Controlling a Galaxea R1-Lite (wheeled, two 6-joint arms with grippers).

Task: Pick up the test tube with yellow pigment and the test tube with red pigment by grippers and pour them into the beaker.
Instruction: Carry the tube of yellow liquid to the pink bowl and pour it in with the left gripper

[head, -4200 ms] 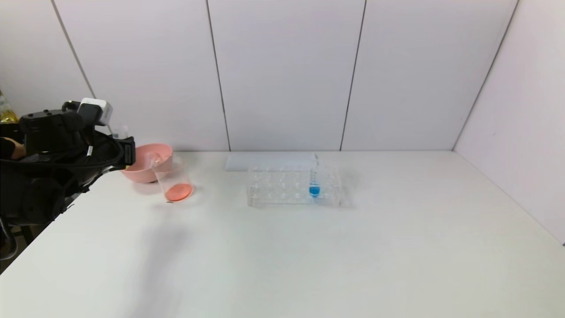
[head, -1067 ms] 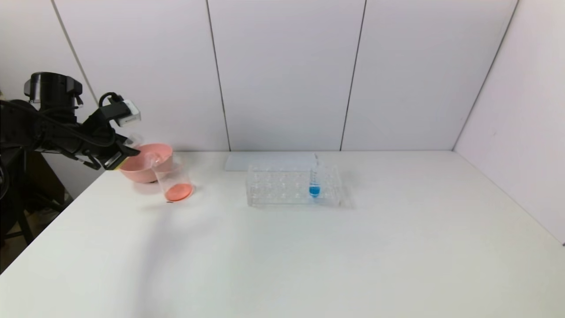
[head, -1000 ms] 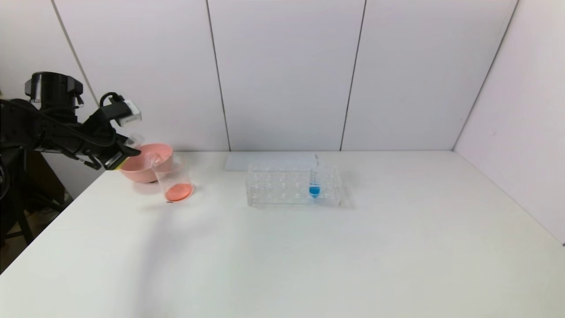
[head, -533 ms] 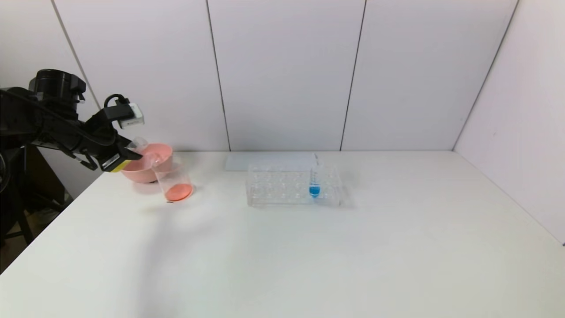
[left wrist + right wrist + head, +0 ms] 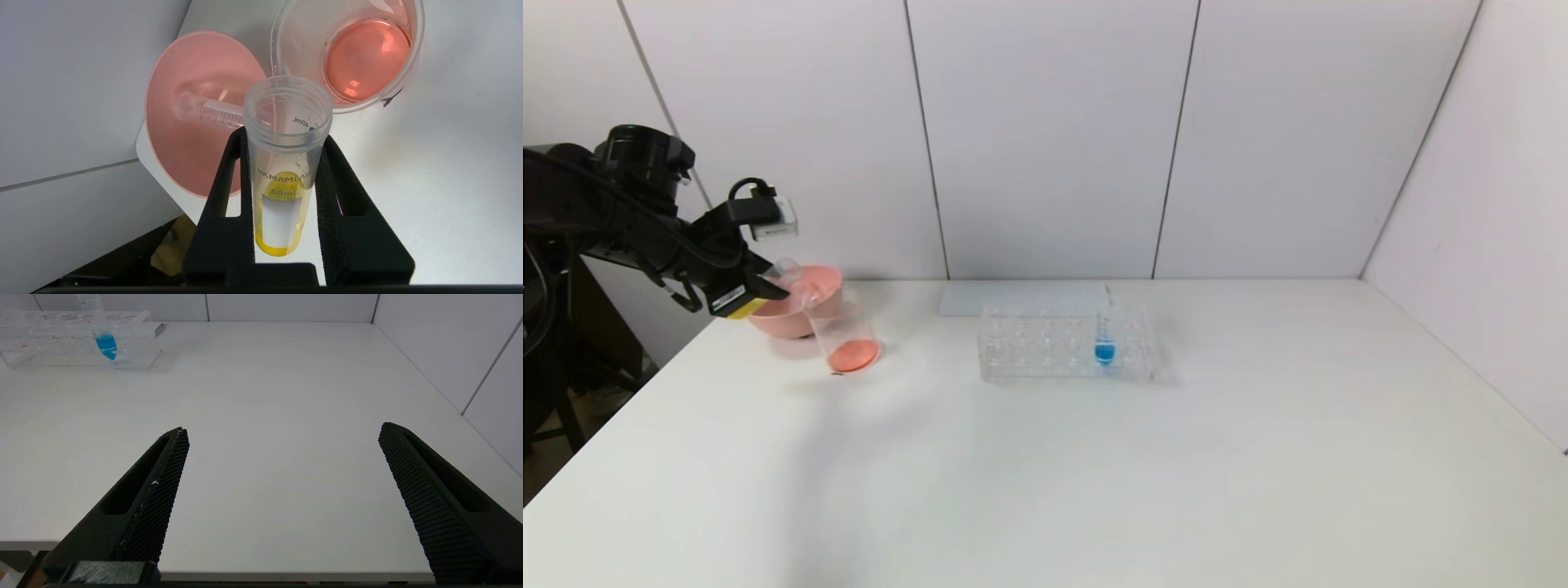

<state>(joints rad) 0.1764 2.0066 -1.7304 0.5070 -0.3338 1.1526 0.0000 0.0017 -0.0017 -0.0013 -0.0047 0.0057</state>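
The left claw (image 5: 282, 163) is clamped tight on the tube with yellow liquid (image 5: 284, 179), its two black jaws pressing the tube's sides, and it hangs above the far left corner of the white worktop (image 5: 1094, 457). The tube is tilted, its open mouth over the near edge of the pink bowl (image 5: 796, 300) and close to the rim of the beaker (image 5: 843, 331), with the yellow liquid pooled at its lower end. The beaker stands just in front of the bowl and holds a shallow orange-red layer. An empty clear tube (image 5: 208, 114) lies inside the bowl. The right claw (image 5: 282, 473) is wide open, holding nothing, low over the worktop's near right side. The clear rack (image 5: 1066, 343) at mid-worktop holds a tube with blue liquid (image 5: 1104, 335).
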